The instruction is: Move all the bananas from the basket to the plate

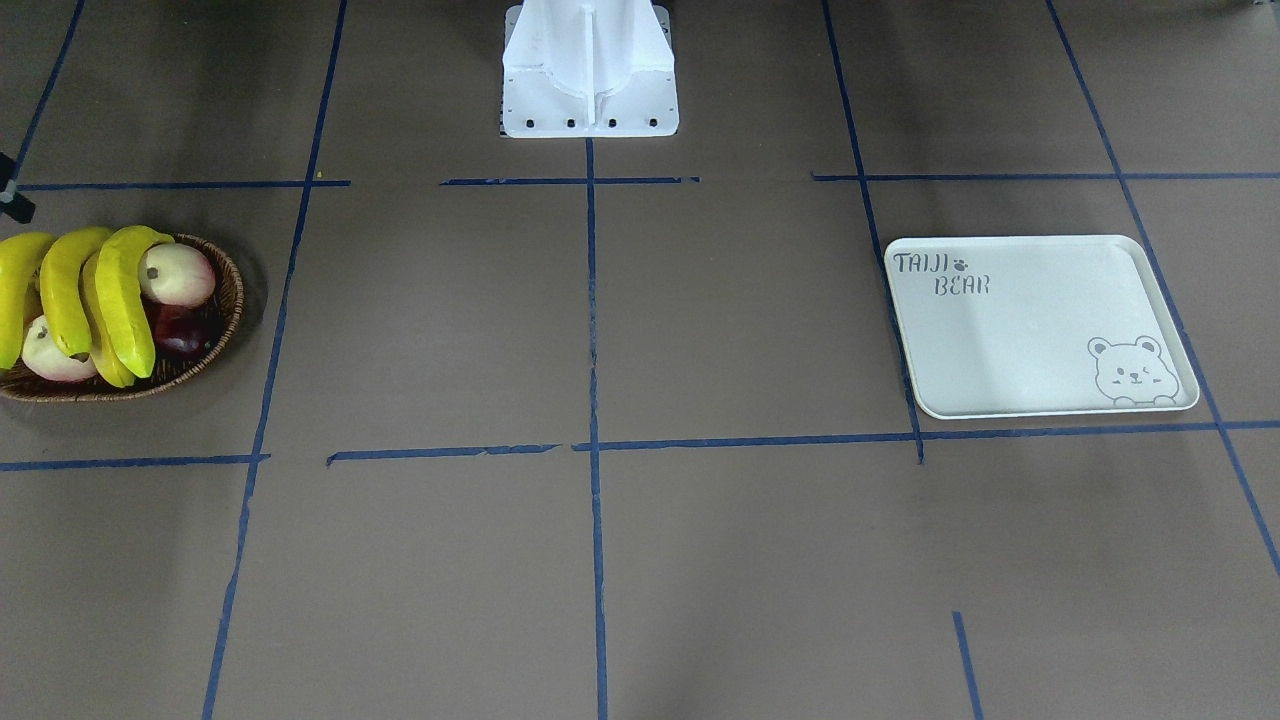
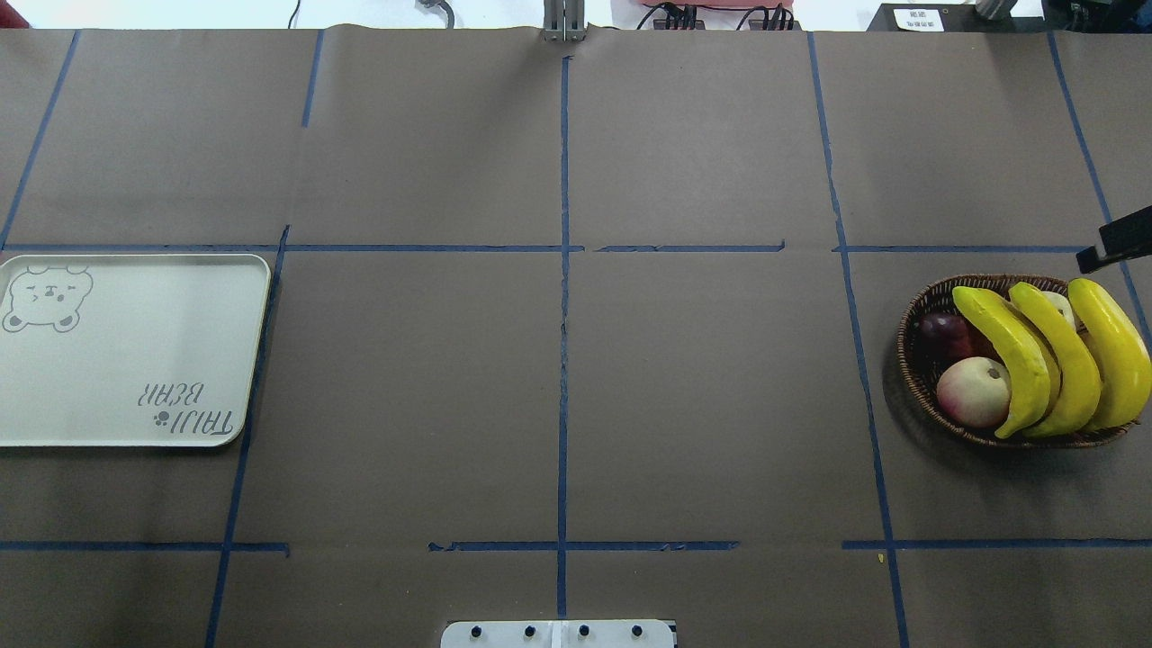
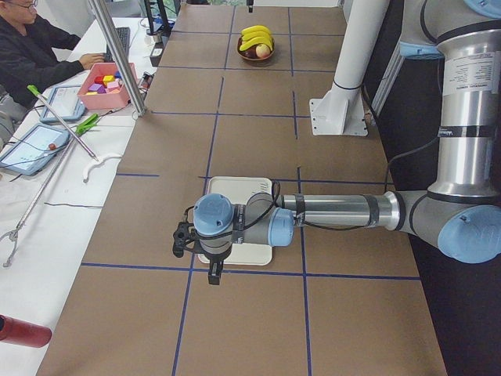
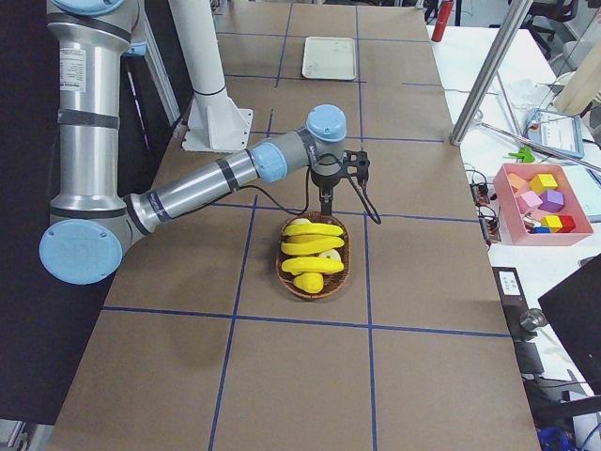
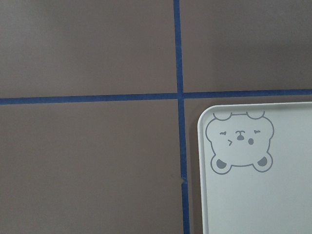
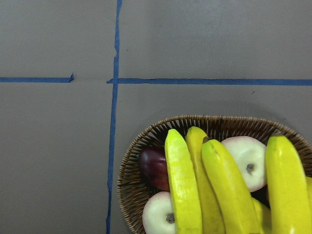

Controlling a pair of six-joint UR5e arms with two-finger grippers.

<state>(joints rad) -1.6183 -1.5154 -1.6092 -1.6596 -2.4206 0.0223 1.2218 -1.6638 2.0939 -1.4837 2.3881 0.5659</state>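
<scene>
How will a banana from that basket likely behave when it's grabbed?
The bananas look smooth and plastic-like, so probably stiff, light, a bit slippery. They lie curved over round fruit in the basket, so one may rock or slide when nudged.

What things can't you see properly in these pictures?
The left gripper shows only in the left side view, small: open or shut, cannot tell.
The right gripper is cut off by the overhead's edge, but the right side view shows it open.
The basket is cut by the front view's left edge.
The bananas cover part of the other fruit.
The plate shows one corner only in the left wrist view.
</scene>
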